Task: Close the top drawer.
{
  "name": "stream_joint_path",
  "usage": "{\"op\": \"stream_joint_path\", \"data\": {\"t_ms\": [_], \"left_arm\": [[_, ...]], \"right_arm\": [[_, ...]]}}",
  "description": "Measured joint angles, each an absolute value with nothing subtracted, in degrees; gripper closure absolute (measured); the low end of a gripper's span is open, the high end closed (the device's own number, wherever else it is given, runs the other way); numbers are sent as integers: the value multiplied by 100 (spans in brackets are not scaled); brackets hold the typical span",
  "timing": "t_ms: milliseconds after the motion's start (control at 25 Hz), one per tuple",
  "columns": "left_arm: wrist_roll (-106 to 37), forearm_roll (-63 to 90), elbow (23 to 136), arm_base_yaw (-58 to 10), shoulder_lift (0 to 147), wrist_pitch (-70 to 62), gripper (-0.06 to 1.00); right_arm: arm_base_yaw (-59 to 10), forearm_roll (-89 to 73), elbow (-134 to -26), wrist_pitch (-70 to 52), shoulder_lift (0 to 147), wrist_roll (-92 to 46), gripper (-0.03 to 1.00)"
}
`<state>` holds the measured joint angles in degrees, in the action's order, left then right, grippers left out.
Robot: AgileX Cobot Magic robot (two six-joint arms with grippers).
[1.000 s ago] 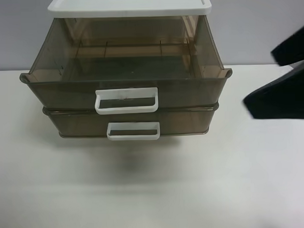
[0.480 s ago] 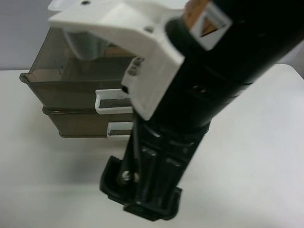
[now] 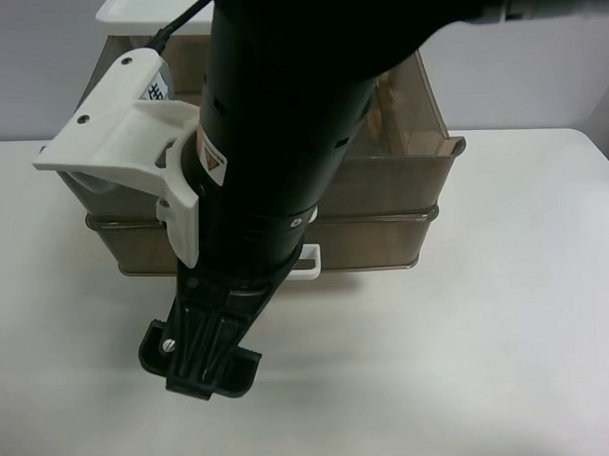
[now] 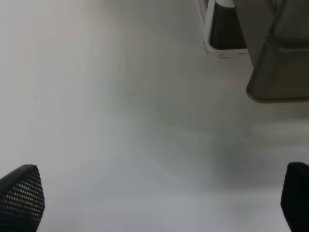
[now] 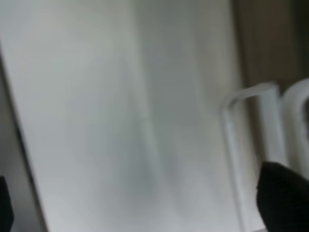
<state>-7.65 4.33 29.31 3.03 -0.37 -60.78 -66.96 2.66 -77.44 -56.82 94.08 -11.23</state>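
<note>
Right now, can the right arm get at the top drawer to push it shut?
Probably yes. The blurred right wrist view shows two white handles close beside the right arm's fingers, with only bare table between. The top drawer stands pulled out.

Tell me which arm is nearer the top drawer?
Right, probably. Its wrist view shows the white handles close beside one jaw tip, so the top drawer is near; the left's jaws hang over the table, drawers far beyond.

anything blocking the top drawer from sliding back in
Nothing visible does. The top drawer is pulled out, and what shows of its inside is bare. The black arm hides most of it in the exterior high view, so the rest cannot be checked.
</note>
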Motion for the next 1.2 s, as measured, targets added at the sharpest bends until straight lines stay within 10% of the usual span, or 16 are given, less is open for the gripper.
{"op": "stream_joint_path", "data": {"t_ms": [1200], "left_arm": [[-765,433,2931,303,-37,-6078,-5]], "right_arm": [[-5754,1156,-8440,-5273,10026,-985,-3]]}}
